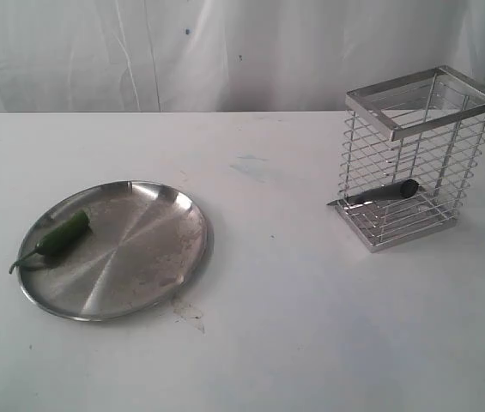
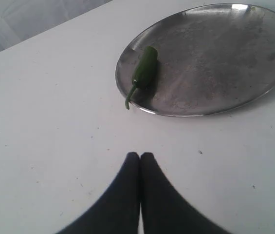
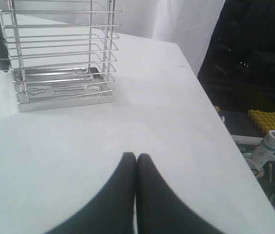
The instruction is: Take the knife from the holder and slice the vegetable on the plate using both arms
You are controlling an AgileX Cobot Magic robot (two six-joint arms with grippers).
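Observation:
A green chili, the vegetable [image 1: 63, 233] [image 2: 144, 73], lies near the left rim of the steel plate [image 1: 139, 266] [image 2: 215, 63]. At the right of the table stands the chrome wire holder [image 1: 414, 154] [image 3: 59, 53]. The knife [image 1: 384, 194] lies low inside it, its blade tip poking out through the bars to the left. Neither arm shows in the exterior view. My left gripper [image 2: 139, 155] is shut and empty, hovering over bare table short of the plate. My right gripper [image 3: 136, 156] is shut and empty too, some way from the holder.
The white table [image 1: 294, 326] ends in an edge [image 3: 210, 97] close to the holder. Past that edge are dark equipment, a yellow object [image 3: 271, 122] and a roll of tape [image 3: 269, 145]. A white curtain [image 1: 225, 51] hangs behind the table.

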